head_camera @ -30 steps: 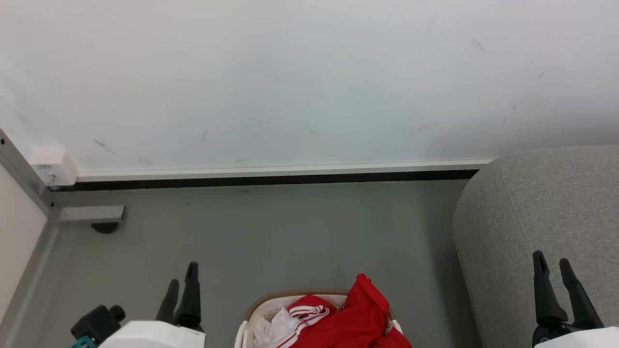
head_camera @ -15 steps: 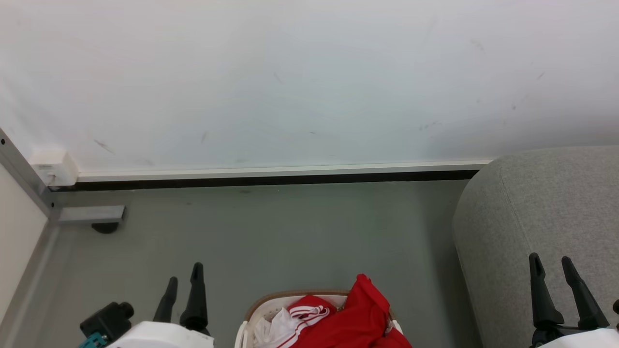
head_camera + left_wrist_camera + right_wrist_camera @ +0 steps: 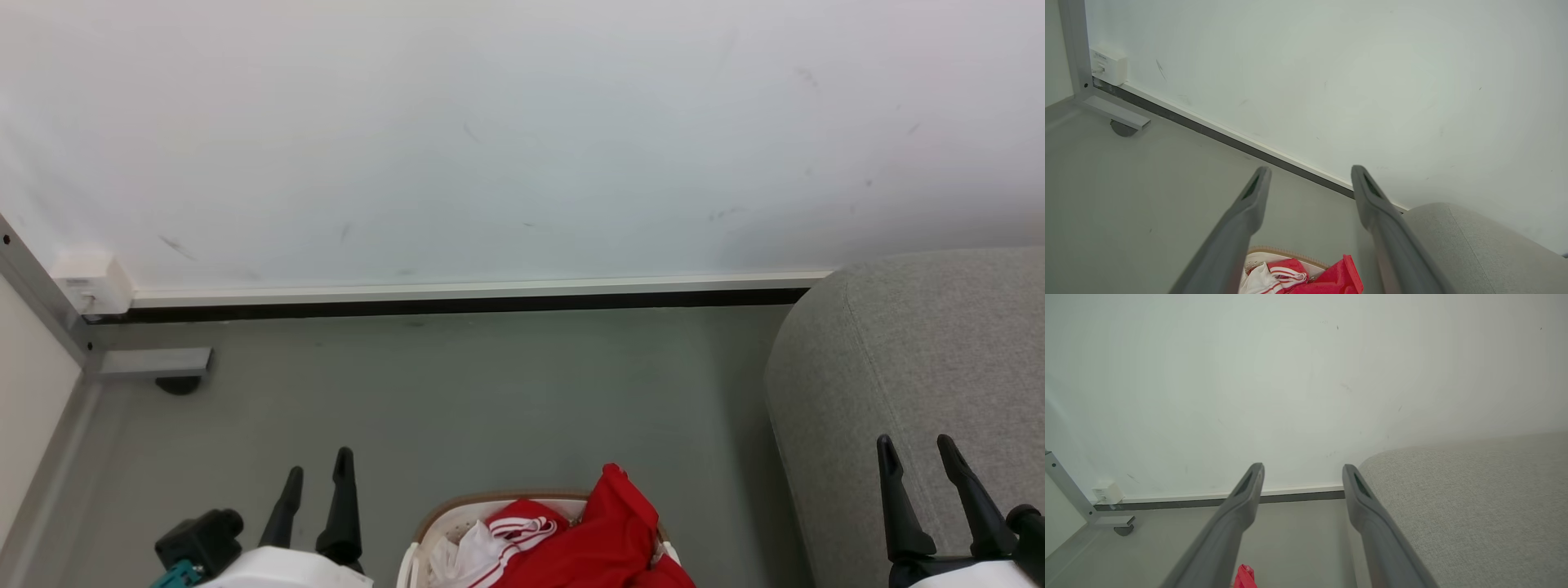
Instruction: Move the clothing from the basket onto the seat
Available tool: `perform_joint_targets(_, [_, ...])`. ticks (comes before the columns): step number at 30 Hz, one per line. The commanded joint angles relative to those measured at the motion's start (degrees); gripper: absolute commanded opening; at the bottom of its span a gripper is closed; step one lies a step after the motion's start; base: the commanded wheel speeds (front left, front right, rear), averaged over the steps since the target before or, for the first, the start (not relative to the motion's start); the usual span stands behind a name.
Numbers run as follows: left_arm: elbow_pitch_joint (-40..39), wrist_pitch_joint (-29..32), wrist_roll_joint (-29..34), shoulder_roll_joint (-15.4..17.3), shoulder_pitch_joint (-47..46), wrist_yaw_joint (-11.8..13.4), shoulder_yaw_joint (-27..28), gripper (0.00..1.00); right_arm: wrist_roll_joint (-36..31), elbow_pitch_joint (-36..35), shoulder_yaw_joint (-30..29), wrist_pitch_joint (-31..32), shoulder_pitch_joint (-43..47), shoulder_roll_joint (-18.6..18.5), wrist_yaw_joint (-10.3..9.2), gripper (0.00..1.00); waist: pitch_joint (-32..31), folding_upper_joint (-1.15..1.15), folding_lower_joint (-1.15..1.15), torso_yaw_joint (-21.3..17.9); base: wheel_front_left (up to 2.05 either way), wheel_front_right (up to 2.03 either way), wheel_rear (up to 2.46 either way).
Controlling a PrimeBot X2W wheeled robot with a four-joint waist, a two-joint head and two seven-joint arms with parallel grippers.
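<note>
We see the clothing point(image 3: 584, 543) heaped in the basket point(image 3: 490, 496) at 6 o'clock of the head view: thin red fabric, crumpled, one piece edged with white stripes, a red peak rising above the rim. The basket is rounded white plastic pierced with small holes, brown at the rim, standing on the smooth grey floor point(image 3: 490, 392). The seat point(image 3: 922, 351) fills 4 o'clock, a bulky light-grey form in coarse woven upholstery with soft rounded edges, near the basket. Our left gripper point(image 3: 320, 462) stands at 7 o'clock, its two tapered dark fingers apart and gripping nothing; our right gripper point(image 3: 914, 441) at 5 o'clock, in front of the seat's cloth, is likewise spread and unladen. The left wrist view gives us the striped garment and the basket's holes at 6 o'clock, with the seat's curved corner at 4 o'clock; the right wrist view gives the seat's weave up close at 3 o'clock and just a red tip of cloth at 6 o'clock. A scuffed white wall point(image 3: 490, 147) with a dark skirting strip point(image 3: 457, 304) runs across 12 o'clock
</note>
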Motion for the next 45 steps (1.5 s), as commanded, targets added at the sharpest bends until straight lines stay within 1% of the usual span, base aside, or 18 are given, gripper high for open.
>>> perform_joint_targets(1, [-0.18,-0.70,1.76,0.49,-0.65,0.10,-0.12,1.00,-1.94,-0.21,-0.47,-0.48,-0.26,-0.25,-0.09,1.00,-0.03,0.00,0.00,0.02,0.00,0.00,0.00])
perform_joint_targets(16, [0.84,-2.60,9.26,0.53,-0.02,0.54,-1.42,1.00,-10.91,0.03,-1.16,-1.26,0.73,0.97,-0.10,1.00,-0.32,0.00,0.00,-0.05,0.00,0.00,0.00])
perform_joint_targets(28, [1.10,-4.16,14.47,0.55,-0.31,0.80,-2.20,1.00,-15.31,0.60,-2.26,-1.75,1.02,2.30,-0.12,1.00,-0.23,0.00,0.00,-0.17,0.00,0.00,0.00])
perform_joint_targets(39, [1.51,-5.17,18.73,0.56,-0.52,0.95,-3.02,1.00,-19.97,0.73,-2.59,-2.17,1.16,2.76,-0.13,1.00,-0.11,0.00,0.00,-0.32,0.00,0.00,0.00])
perform_joint_targets(45, [1.67,-5.79,20.16,0.57,0.33,1.31,-3.21,1.00,-20.65,0.58,-3.50,-2.51,1.54,3.57,-0.14,1.00,-0.21,0.00,0.00,-0.42,0.00,0.00,0.00])
